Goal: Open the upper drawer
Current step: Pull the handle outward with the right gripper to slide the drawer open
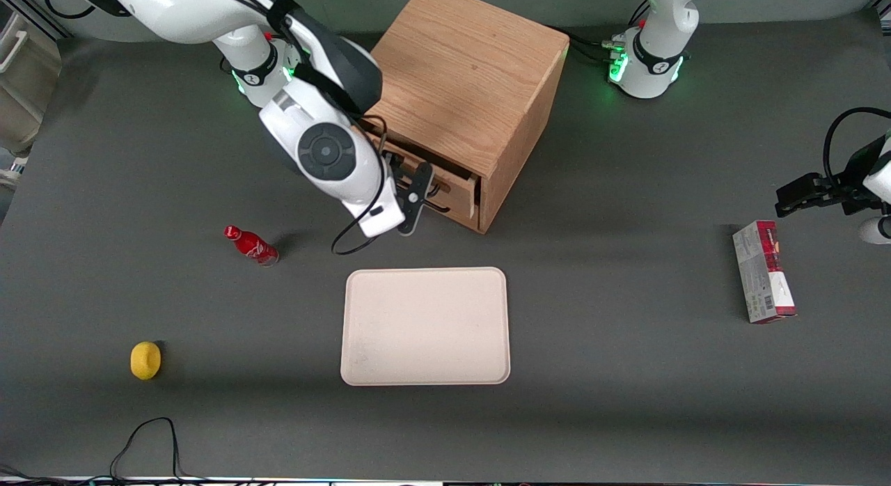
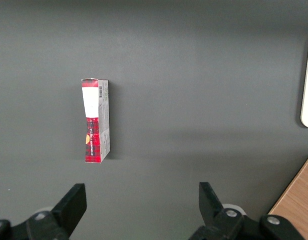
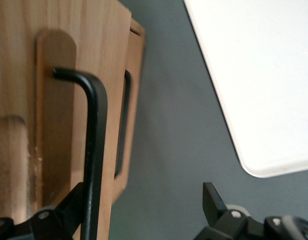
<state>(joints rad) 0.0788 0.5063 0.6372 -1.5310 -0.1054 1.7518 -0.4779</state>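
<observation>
A dark grey matte table fills the scene under even light; black cables trail at its near edge.

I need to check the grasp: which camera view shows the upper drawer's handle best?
The right wrist view: the upper drawer's black bar handle fills it, one end effector finger beside it. The front view mostly hides it under the arm. The left wrist view shows none of it.

Oak-grain wooden upper drawer, matt black handle
</observation>
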